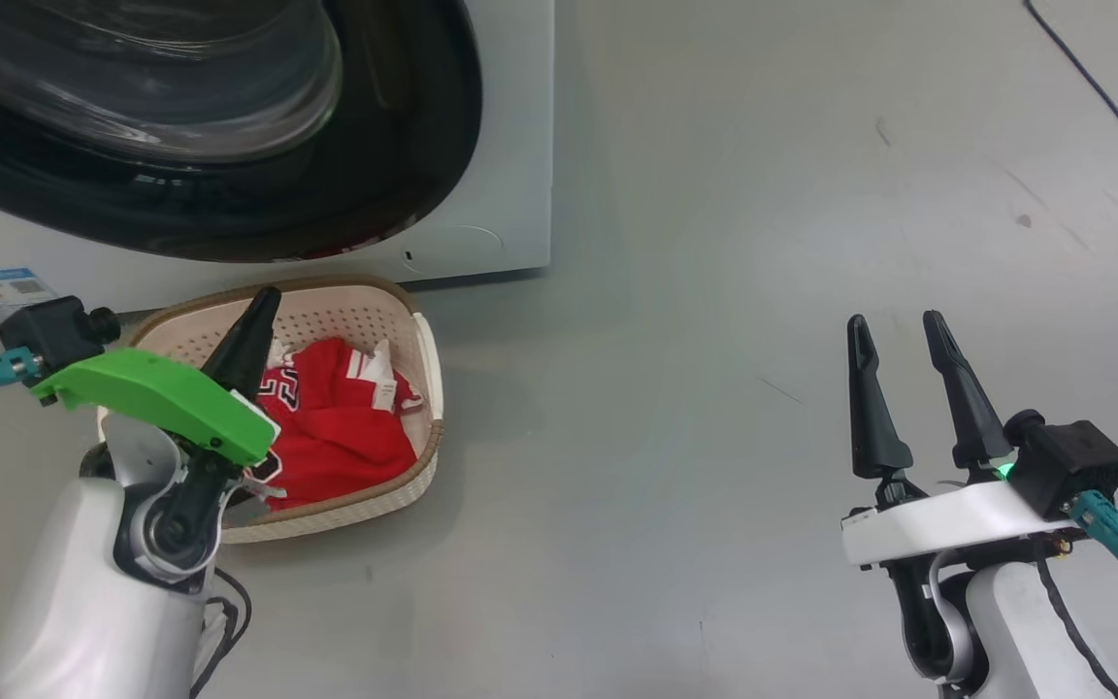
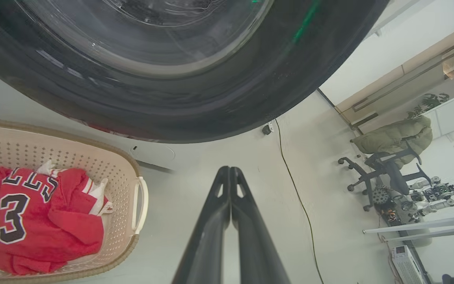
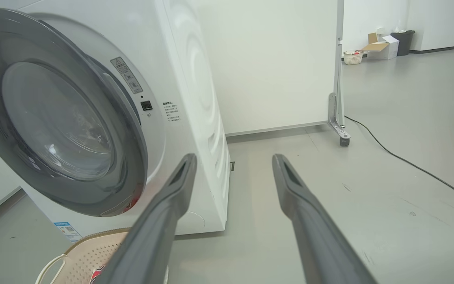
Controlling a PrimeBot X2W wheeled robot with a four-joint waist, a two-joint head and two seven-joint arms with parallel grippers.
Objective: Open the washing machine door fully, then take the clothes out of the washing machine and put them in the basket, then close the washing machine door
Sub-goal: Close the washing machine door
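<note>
The white washing machine (image 1: 510, 194) (image 3: 195, 79) stands at the upper left. Its door (image 1: 404, 146) (image 2: 172, 110) (image 3: 61, 118), a glossy black ring around bulging glass, is swung near the machine's front, with the latch hole still showing beside its rim. Below the door the cream basket (image 1: 428, 359) (image 2: 93, 157) (image 3: 93, 252) sits on the floor with the red clothes (image 1: 345, 427) (image 2: 53, 221) in it. My left gripper (image 1: 266, 294) (image 2: 229, 169) is shut and empty, its tip over the basket's far rim, just under the door. My right gripper (image 1: 894, 325) (image 3: 233, 157) stands open and empty, well to the right.
A black cable (image 1: 1102, 97) (image 3: 400, 157) runs across the grey floor at the right. A white wheeled partition (image 3: 337, 98) stands behind the machine. An office chair (image 2: 388, 169) and cardboard boxes (image 3: 380, 43) are far off. A red streak shows at the door's lower edge.
</note>
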